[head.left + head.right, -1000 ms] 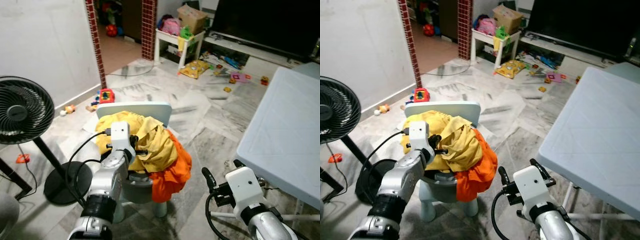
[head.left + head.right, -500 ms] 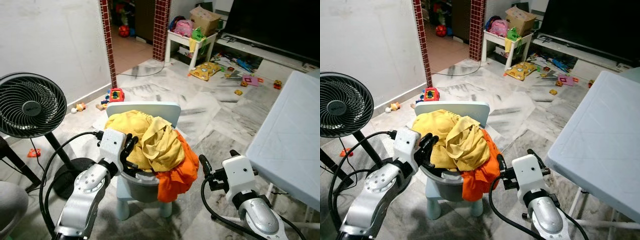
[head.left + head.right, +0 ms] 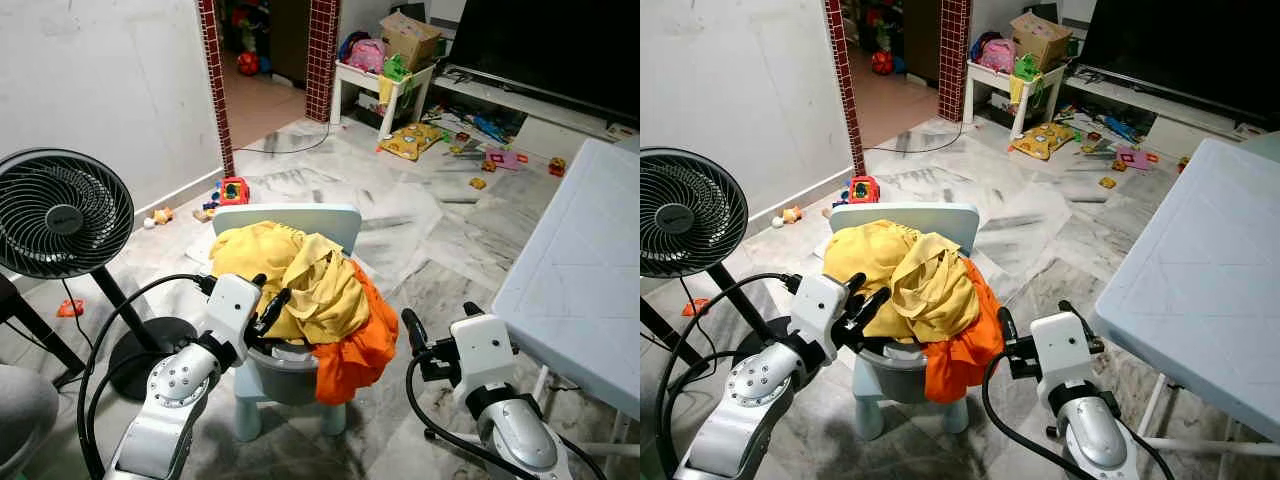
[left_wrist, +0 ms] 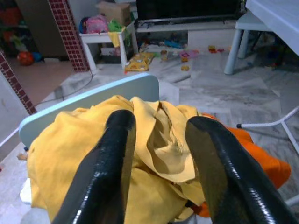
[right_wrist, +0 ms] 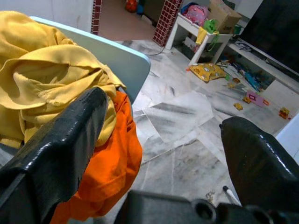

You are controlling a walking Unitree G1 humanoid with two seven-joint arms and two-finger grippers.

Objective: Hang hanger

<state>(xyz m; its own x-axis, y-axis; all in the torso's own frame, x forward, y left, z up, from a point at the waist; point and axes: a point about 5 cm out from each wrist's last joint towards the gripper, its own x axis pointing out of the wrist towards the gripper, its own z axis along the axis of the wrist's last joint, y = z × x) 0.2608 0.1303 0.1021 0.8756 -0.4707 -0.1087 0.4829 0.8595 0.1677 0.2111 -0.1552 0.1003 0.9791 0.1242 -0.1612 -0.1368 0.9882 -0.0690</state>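
Left gripper has drawn up and back from the yellow garment w/ fingers apart, gripping nothing. Right gripper hangs beside the orange garment, spread wide, empty.

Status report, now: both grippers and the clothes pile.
Left gripper open, at the yellow garment heaped on the pale blue chair. Right gripper open, beside the orange garment, holding nothing. No hanger seen.

Bare floor lies open between the chair and the white table. On the chair's other side, the fan stands close, narrowing passage.
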